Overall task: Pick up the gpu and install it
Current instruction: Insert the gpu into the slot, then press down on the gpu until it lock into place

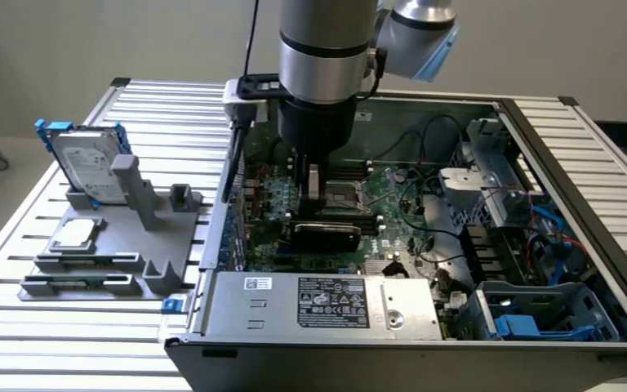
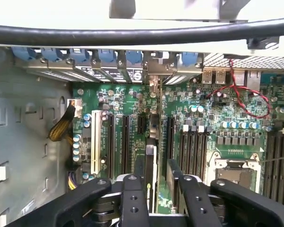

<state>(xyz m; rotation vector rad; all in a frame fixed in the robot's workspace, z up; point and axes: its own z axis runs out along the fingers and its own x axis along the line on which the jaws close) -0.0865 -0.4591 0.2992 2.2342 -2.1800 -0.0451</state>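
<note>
The gpu [image 1: 326,236] stands on edge inside the open computer case [image 1: 575,163], its black rounded cover facing the front, low over the green motherboard [image 1: 395,208]. My gripper [image 1: 313,204] reaches straight down from above and is closing on the card's top edge. In the wrist view the gpu [image 2: 152,142] appears edge-on as a thin strip between my two black fingers [image 2: 134,198]. It runs along the expansion slots [image 2: 125,142] toward the bracket openings in the case's rear wall [image 2: 151,71]. My gripper [image 2: 157,184] does not grip it yet.
A grey stand [image 1: 128,237] outside the case, on the exterior view's left, holds a silver hard drive in a blue frame [image 1: 82,163] and a square processor chip [image 1: 74,234]. The power supply [image 1: 325,302], drive cages [image 1: 531,314], cables [image 2: 246,99] and the processor socket [image 2: 236,170] crowd the case.
</note>
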